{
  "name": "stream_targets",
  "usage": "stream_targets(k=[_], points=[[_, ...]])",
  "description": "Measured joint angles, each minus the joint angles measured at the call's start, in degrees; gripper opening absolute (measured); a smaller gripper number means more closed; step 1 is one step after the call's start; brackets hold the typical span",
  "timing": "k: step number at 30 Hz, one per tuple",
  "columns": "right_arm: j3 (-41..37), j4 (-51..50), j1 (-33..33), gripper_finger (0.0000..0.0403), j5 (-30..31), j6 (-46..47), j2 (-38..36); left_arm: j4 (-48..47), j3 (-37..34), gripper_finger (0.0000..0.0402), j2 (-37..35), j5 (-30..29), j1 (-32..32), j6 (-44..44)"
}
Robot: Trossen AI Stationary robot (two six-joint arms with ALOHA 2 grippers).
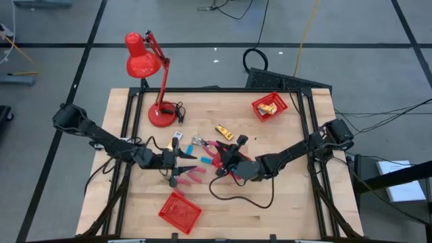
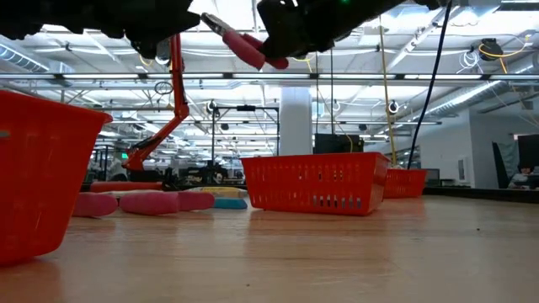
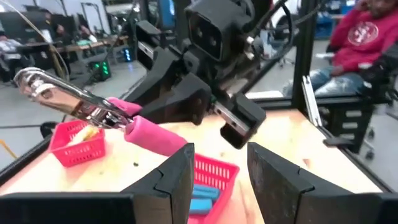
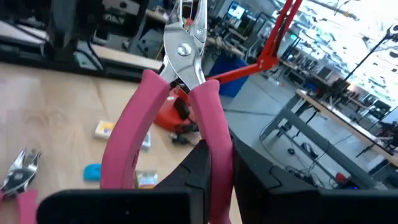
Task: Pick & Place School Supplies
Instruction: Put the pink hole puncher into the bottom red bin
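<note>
High view: right gripper clamps pink-handled pliers near mid-table w/ left gripper half-spread, empty; right wrist view: stiff steel, grippy handles, so hold mid-handle.

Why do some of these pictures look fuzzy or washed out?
Low view: ceiling lights glare and the near red basket is blurred. Left wrist view: the pink-handled pliers look soft. Right wrist view: bright haze behind the lamp arm.
</note>
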Motion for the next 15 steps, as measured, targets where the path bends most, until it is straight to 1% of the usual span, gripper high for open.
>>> stream_targets(k=[5, 9, 12, 15], points=[[-1.81, 8.02, 0.2, 0.0032, 0.02, -4.7, -0.02, 3.05, 0.0, 0.0152, 2.32, -3.13, 0.05, 0.38], [-3.78, 14.11, 0.51, 0.0032, 1.26, -8.0, -0.02, 6.5, 0.0, 0.0152, 4.11, -4.08, 1.1, 0.66], [-4.7, 16.18, 0.72, 0.0032, 1.07, -8.73, -0.02, 9.81, 0.0, 0.0152, 6.06, -4.25, 2.61, -0.11], [-4.83, 17.06, 0.78, 0.0032, 0.98, -9.59, -0.02, 12.64, -0.02, 0.0152, 9.7, -3.97, 4.79, -2.41]])
